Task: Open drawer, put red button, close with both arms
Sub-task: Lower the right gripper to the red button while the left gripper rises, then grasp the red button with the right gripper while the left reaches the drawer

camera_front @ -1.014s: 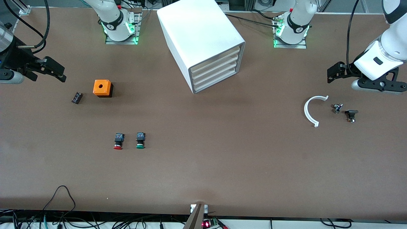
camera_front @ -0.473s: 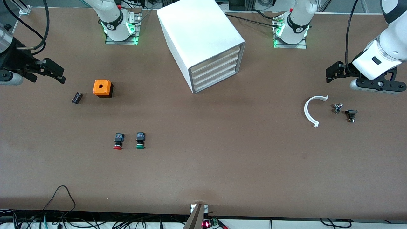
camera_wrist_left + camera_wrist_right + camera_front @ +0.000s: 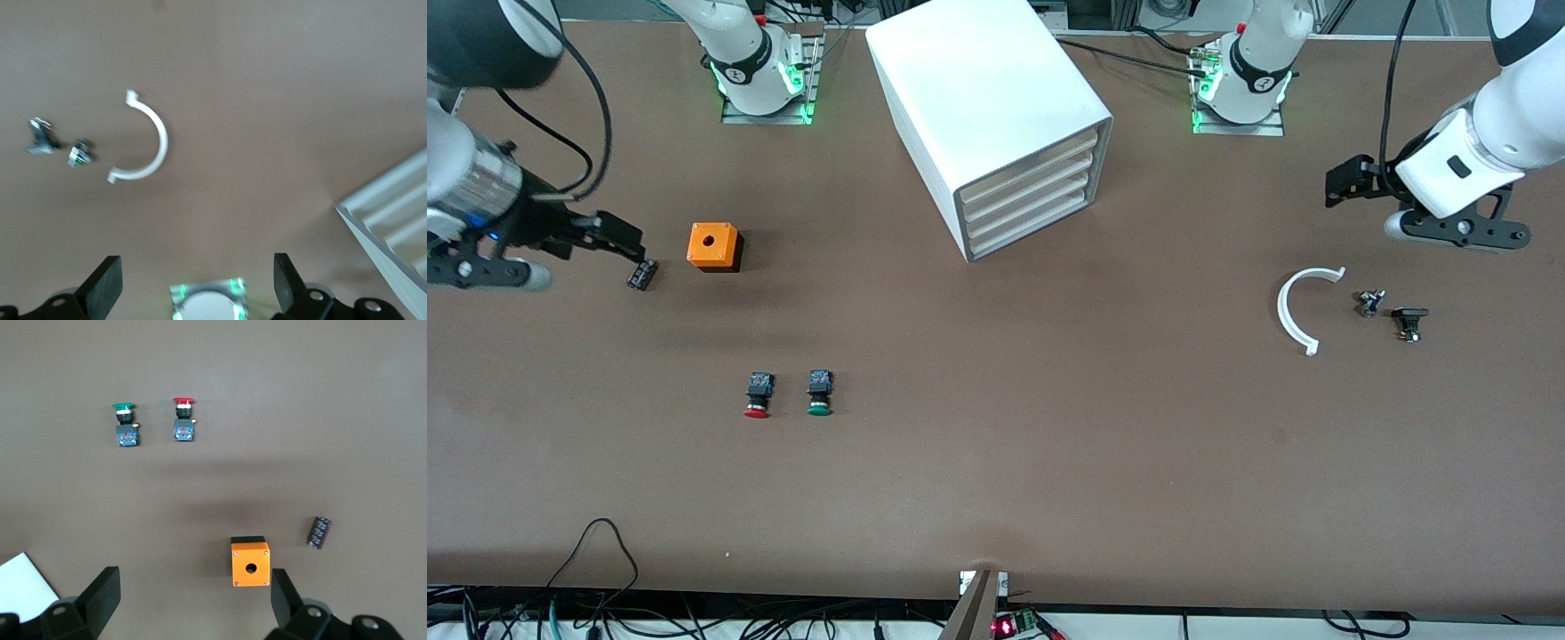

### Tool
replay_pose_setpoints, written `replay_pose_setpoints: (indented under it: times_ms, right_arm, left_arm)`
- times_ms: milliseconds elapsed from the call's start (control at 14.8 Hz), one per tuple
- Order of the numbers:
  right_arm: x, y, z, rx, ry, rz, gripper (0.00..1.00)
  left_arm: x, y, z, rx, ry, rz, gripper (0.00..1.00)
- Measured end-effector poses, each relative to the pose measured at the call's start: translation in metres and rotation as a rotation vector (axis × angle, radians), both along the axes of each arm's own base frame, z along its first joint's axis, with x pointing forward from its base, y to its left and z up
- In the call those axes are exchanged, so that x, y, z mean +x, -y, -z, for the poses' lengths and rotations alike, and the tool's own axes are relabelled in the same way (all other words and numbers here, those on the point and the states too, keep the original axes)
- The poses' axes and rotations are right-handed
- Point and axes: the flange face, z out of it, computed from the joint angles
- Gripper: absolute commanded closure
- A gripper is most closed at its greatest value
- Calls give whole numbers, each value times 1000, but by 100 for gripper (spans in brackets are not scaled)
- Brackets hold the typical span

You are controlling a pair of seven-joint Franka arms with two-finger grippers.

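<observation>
The white cabinet [image 3: 996, 107] stands at the table's middle, near the robots' bases, with all four drawers shut. The drawer [image 3: 1028, 185] is second from the top. The red button [image 3: 758, 396] lies on its side beside a green button [image 3: 819, 393], toward the right arm's end; it also shows in the right wrist view [image 3: 183, 420]. My right gripper [image 3: 618, 236] is open and empty over the table by a small dark cylinder [image 3: 641, 273]; its own view [image 3: 193, 595] shows the same. My left gripper [image 3: 1347, 180] is open and empty at the left arm's end, as its own view [image 3: 197, 283] shows.
An orange box [image 3: 713, 246] with a round hole sits near the dark cylinder. A white curved strip [image 3: 1294, 311] and two small metal parts [image 3: 1371, 302] [image 3: 1409, 322] lie at the left arm's end. Cables hang at the table's front edge.
My right arm has swung inward and its gripper now hangs by the dark cylinder. My left gripper has shifted a little toward the cabinet. Nothing on the table has moved.
</observation>
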Motion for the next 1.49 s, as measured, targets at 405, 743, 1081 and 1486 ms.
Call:
replay_pose_setpoints:
  times_ms: [405,743,1081,1486]
  right_arm:
    - [47,-7,114,22,11,-54,0]
    - [63,-8,227,36,86,-102,0]
    - [65,-24,297,44,106,-123,0]
    - [65,-29,332,48,118,-127,1]
  left_arm:
    - [-24,27,5,-198,-191,9,0]
    - [-19,55,25,-431,-278,45,2]
    - [-3,68,98,-674,-219,98,2]
    - [-16,79,185,-934,-48,120,2]
